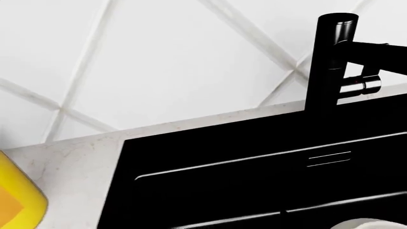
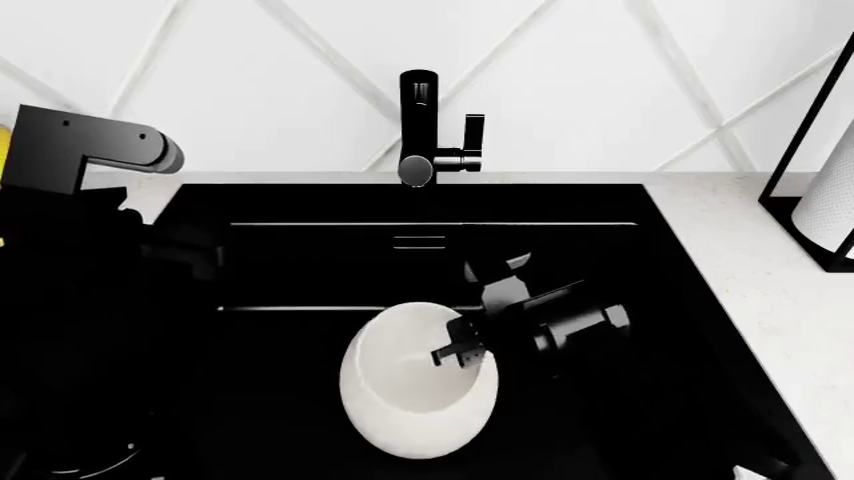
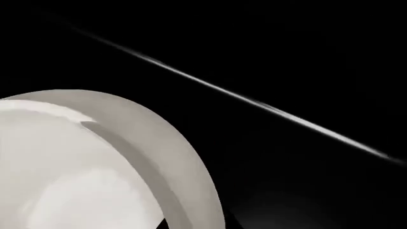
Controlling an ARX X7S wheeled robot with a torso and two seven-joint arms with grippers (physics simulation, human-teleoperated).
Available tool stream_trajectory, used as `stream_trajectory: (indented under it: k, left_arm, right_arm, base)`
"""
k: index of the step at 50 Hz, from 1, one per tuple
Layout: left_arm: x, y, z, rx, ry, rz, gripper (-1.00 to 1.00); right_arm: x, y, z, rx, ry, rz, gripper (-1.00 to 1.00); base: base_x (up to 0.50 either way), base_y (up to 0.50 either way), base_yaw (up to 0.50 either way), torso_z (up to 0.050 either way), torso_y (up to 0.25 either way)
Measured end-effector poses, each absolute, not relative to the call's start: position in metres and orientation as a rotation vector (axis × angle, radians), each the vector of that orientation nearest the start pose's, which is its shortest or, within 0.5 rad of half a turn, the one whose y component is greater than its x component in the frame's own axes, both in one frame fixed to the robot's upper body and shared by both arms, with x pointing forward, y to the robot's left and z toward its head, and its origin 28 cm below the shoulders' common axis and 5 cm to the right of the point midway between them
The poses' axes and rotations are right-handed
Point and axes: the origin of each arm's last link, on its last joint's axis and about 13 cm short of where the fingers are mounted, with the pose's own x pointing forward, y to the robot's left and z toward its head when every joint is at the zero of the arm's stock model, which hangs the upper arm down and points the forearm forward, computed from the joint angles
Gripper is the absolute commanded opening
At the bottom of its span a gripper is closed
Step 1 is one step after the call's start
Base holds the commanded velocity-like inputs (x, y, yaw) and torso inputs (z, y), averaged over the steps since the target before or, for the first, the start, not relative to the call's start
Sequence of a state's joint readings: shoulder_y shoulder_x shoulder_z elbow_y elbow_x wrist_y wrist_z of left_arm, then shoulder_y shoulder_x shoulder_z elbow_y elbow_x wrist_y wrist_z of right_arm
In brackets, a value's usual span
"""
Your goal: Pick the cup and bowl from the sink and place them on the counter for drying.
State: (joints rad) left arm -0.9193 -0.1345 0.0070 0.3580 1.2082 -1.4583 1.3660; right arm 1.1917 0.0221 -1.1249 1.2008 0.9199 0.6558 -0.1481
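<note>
The white bowl (image 2: 407, 395) sits in the black sink (image 2: 694, 300), near its front middle. My right gripper (image 2: 461, 350) is at the bowl's right rim, with one dark finger showing inside the bowl. In the right wrist view the bowl (image 3: 76, 167) fills the near side and its rim runs through the jaw area. How far the jaws are closed is hidden. My left arm (image 2: 80, 150) hangs over the sink's left side, its gripper lost against the black. The cup is out of view. White counter (image 2: 761, 290) surrounds the basin.
A black faucet (image 2: 420, 120) stands at the back of the sink, also seen as the faucet (image 1: 330, 62) in the left wrist view. A yellow bottle (image 1: 16, 195) stands on the counter at the left. A paper-towel roll (image 2: 830, 195) in a black holder is at the right.
</note>
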Motion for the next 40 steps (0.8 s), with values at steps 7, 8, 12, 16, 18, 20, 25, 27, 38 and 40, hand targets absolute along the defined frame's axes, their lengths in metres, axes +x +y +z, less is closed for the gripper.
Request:
stream_trajectory:
  k: [7, 8, 12, 16, 18, 20, 25, 27, 38, 40]
  left_arm:
    - [0.251, 0.296, 0.259, 0.157, 0.274, -0.057, 1.00]
    - [0.251, 0.296, 0.259, 0.157, 0.273, -0.056, 1.00]
    - [0.251, 0.296, 0.259, 0.158, 0.272, -0.055, 1.00]
    - [0.251, 0.297, 0.260, 0.158, 0.270, -0.054, 1.00]
    - [0.251, 0.297, 0.260, 0.159, 0.270, -0.053, 1.00]
    - [0.250, 0.297, 0.261, 0.159, 0.269, -0.053, 1.00]
    - [0.250, 0.298, 0.261, 0.159, 0.268, -0.052, 1.00]
    - [0.250, 0.298, 0.261, 0.158, 0.268, -0.051, 1.00]
    - [0.251, 0.297, 0.260, 0.155, 0.267, -0.051, 1.00]
    - [0.251, 0.297, 0.259, 0.154, 0.268, -0.052, 1.00]
  right_arm:
    - [0.378, -0.069, 0.102, -0.202, 0.833, 0.402, -1.00]
    - [0.378, -0.070, 0.104, -0.204, 0.830, 0.401, -1.00]
    - [0.377, -0.071, 0.111, -0.212, 0.817, 0.399, -1.00]
    - [0.376, -0.074, 0.119, -0.219, 0.803, 0.397, -1.00]
    - [0.374, -0.076, 0.123, -0.223, 0.796, 0.396, -1.00]
    - [0.373, -0.078, 0.127, -0.228, 0.789, 0.393, -1.00]
    - [0.369, -0.085, 0.140, -0.239, 0.773, 0.385, -1.00]
    - [0.367, -0.088, 0.146, -0.245, 0.767, 0.381, -1.00]
    - [0.353, -0.107, 0.183, -0.277, 0.728, 0.354, -1.00]
    - [0.350, -0.110, 0.190, -0.285, 0.721, 0.352, -1.00]
  base:
    - [0.00, 0.00, 0.00, 0.000, 0.000]
    - [0.00, 0.00, 0.00, 0.000, 0.000]
    - [0.00, 0.00, 0.00, 0.000, 0.000]
    - [0.00, 0.00, 0.00, 0.000, 0.000]
    - [0.00, 0.00, 0.00, 0.000, 0.000]
    - [0.00, 0.00, 0.00, 0.000, 0.000]
    - [0.00, 0.00, 0.00, 0.000, 0.000]
    - [0.00, 0.00, 0.00, 0.000, 0.000]
    - [0.00, 0.00, 0.00, 0.000, 0.000]
    - [0.00, 0.00, 0.00, 0.000, 0.000]
